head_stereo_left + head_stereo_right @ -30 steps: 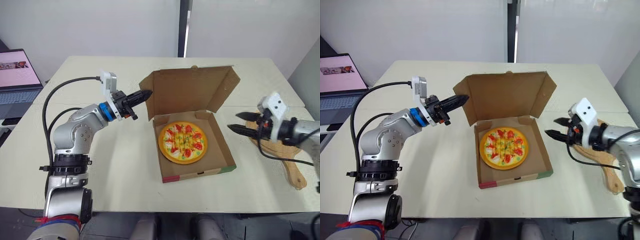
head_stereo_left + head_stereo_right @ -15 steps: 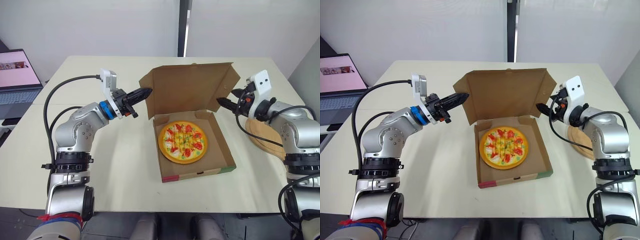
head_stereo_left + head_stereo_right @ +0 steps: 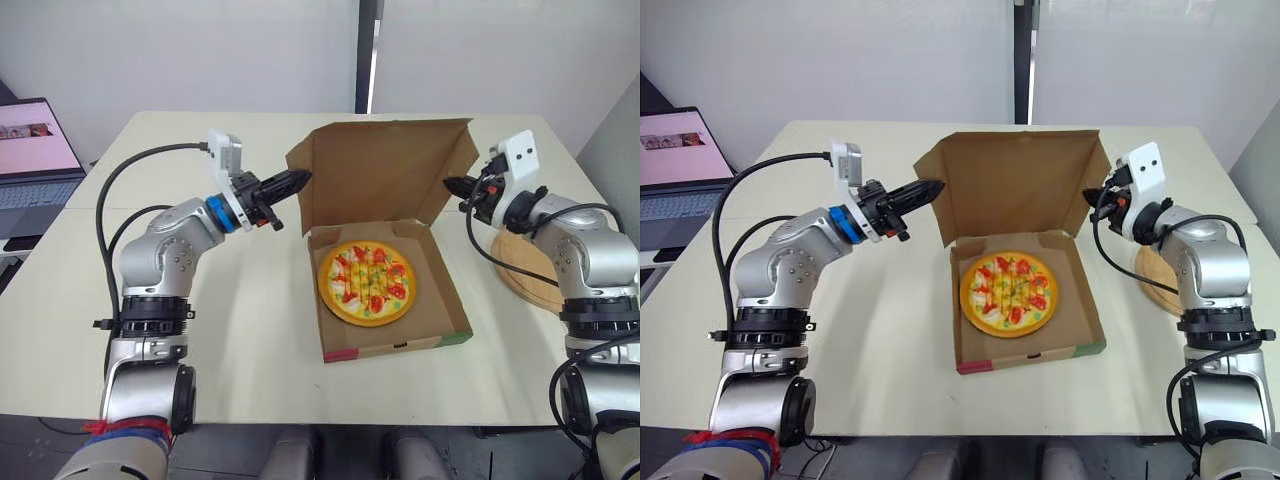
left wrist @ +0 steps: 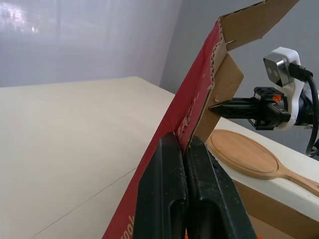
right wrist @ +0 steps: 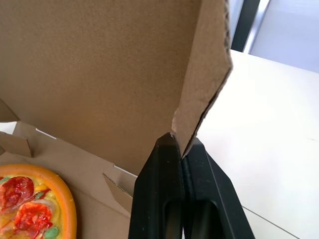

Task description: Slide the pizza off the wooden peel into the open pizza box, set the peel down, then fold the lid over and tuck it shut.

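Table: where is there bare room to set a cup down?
Bare: the table between the pizza box and the near edge, and the far strip behind the lid. Crowded: beside the lid, where the left gripper and right gripper pinch it, and the peel's corner.

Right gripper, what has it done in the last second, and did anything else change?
The right gripper was open beside the peel; it rose, swung inward and shut on the lid's right flap. The lid now stands a bit more upright. The left gripper stays shut on the lid's left edge. The pizza and the peel have not moved.
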Robot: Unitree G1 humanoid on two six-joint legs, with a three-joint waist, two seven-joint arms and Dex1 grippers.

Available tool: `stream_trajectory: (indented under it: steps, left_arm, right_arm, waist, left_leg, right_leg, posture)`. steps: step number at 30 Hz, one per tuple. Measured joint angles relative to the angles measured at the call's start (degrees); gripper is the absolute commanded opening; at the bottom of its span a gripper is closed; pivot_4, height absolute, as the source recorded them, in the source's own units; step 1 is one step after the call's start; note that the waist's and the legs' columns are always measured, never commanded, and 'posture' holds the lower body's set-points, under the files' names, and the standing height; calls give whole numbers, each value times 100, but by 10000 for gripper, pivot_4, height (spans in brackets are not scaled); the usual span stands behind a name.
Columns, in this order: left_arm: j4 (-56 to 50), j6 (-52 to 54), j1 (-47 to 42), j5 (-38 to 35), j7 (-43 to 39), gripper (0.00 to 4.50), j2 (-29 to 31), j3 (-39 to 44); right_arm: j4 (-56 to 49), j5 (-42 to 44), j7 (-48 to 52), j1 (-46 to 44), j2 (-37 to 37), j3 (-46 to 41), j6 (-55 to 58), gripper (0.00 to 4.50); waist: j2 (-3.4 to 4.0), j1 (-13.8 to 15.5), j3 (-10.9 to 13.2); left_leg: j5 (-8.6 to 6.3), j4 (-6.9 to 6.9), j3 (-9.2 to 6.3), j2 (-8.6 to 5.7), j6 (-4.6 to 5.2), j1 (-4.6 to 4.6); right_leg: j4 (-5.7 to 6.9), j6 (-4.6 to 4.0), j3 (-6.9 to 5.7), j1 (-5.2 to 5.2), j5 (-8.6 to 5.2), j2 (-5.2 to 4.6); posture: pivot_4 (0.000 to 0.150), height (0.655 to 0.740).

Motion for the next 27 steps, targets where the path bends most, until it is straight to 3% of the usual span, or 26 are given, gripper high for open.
stream_trajectory:
  steps: [11,18,27]
  left_arm:
    - [644,-341,-604,371,55,0,-481,-169]
    - [833,-292,-979,441,50,0,-597,-164]
    - [424,-198,-758,653,289,0,-665,-219]
  right_arm:
    - [-1395,103,-597,242,-322,-382,1389,72]
    - [-1563,132,-778,-20,-357,-469,1976,72]
    - [-1928,159,-990,-20,-188,-626,2540,72]
  waist:
    - [0,-9,0]
    - [0,-19,0]
    - [0,-23,0]
  left_leg:
    - [0,-1,1,1,1,-2]
    - [0,-4,3,1,1,-2]
    - [0,-6,3,1,1,-2]
  right_leg:
    - [1,0,0,-2,0,1]
    - [1,0,0,-4,0,1]
    - [1,0,6,-5,0,1]
  posture:
    - [1500,7281]
    - [1500,7281]
    - [1500,7281]
